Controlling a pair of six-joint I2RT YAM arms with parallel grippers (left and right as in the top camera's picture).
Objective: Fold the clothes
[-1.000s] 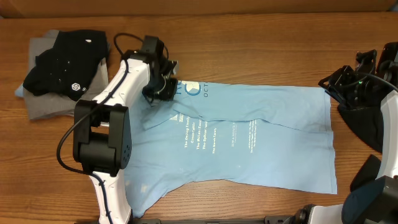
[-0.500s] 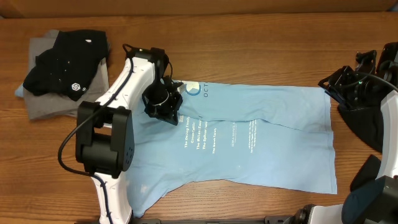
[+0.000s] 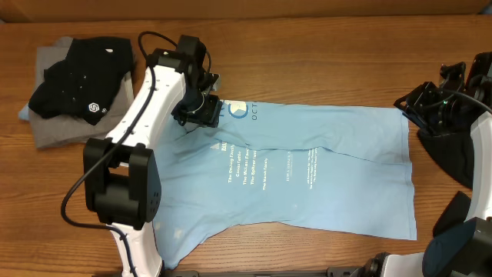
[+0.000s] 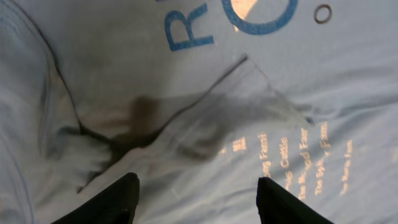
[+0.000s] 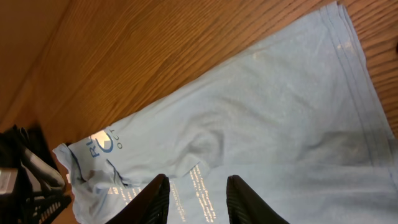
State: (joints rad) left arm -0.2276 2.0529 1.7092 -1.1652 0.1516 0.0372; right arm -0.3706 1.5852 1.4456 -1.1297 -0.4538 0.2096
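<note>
The left gripper has just let go. A second ago its jaws were shut over the collar end of the light blue T-shirt; now the two fingers stand well apart with nothing between them, only cloth lying beneath. In that second the wrist also rose a little and shifted slightly to the side. The folded-in sleeve flap lies loose on the chest, its corner just below the big blue letters. I judge that this sleeve fold has been placed and released, and that the body of the shirt is yet to be folded.

Close beside the shirt's collar end, on its left, a black shirt sits on a grey one. They look like garments already dealt with, though I cannot tell how neatly they are folded.

The left arm reaches from the near table edge up along the shirt's left side and bends in over the collar, wrist pointing down, fingers hovering about a hand's width above the cloth and not touching it.

The T-shirt itself lies flat across the middle of the table, collar to the left and hem to the right, with a long crease along its upper half.

Beyond the hem end, the right gripper hangs off the shirt. Its fingers are a little apart, holding nothing, and its stance has not changed.
</note>
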